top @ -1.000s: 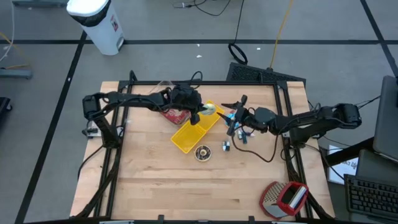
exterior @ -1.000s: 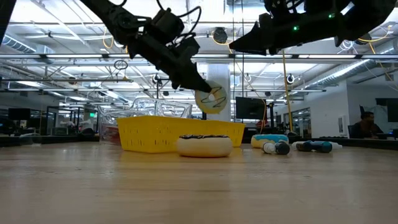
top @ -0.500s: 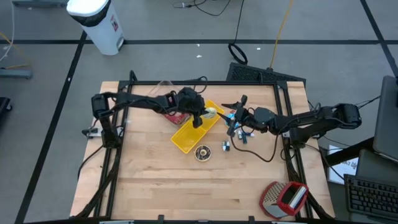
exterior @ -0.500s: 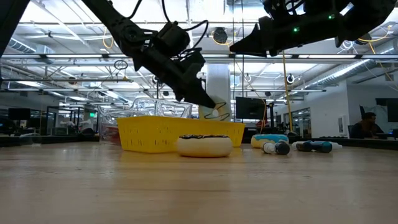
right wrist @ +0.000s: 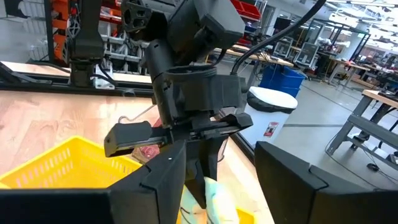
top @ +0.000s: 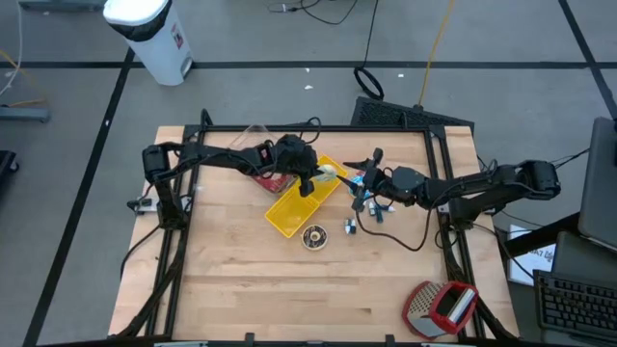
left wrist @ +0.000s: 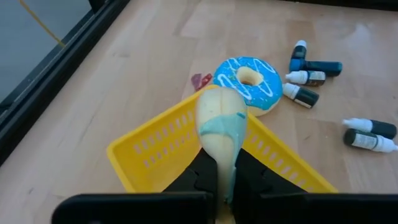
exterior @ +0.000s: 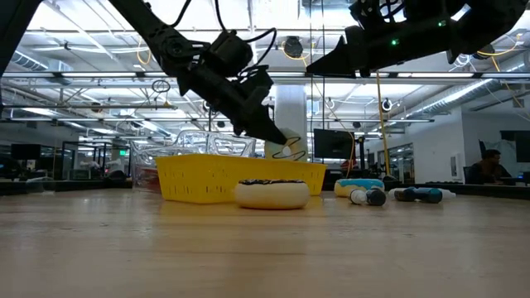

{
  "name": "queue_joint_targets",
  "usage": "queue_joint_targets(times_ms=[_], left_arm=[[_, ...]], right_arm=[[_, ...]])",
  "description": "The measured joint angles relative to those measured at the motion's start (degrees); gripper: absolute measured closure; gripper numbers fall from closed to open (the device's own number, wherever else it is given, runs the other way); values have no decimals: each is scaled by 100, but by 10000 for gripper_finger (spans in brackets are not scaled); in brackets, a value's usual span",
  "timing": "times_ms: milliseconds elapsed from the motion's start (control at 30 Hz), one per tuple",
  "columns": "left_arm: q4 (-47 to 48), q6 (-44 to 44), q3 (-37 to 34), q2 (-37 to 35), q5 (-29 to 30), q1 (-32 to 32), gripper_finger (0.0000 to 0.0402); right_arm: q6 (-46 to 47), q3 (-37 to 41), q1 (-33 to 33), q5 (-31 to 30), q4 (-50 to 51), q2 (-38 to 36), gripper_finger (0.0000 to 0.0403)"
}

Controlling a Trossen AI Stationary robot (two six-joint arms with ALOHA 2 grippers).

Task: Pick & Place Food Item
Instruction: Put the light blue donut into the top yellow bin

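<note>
Pinching the pale pastry [left wrist: 221, 127], the left fingers [left wrist: 205, 174] hold it over the yellow basket [left wrist: 149, 155].

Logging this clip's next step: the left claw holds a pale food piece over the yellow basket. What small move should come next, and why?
Probably open the left claw and let go. It is shut on the pale food piece, which already hangs low over the yellow basket, just inside its rim. The right claw waits open off to the side, clear of the drop.
</note>
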State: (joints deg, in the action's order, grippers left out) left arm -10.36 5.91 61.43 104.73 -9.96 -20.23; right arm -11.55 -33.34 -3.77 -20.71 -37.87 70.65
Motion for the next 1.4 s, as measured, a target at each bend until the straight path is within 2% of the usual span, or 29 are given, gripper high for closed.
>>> queue_joint_targets(times_ms=[100, 333, 500, 600, 833, 1267, 1400], left_arm=[[-13, 0, 0, 0, 11, -10, 389], [-82, 54, 2, 126, 24, 93, 368], [-218, 254, 7, 175, 641, 188, 386], [-196, 278, 7, 177, 706, 161, 388], [-183, 278, 2, 177, 706, 162, 351], [-183, 13, 2, 177, 706, 162, 339], [-170, -43, 2, 177, 707, 164, 307]], right_arm=[[-2, 0, 0, -2, 0, 0, 224], [-2, 0, 0, 0, -1, 0, 226], [15, 2, 0, -1, -7, 0, 226], [15, 4, 0, 1, -1, 0, 225], [17, 4, 0, 1, 0, 0, 231], [17, 4, 0, 3, 0, 0, 231], [17, 4, 0, 3, 0, 0, 230]])
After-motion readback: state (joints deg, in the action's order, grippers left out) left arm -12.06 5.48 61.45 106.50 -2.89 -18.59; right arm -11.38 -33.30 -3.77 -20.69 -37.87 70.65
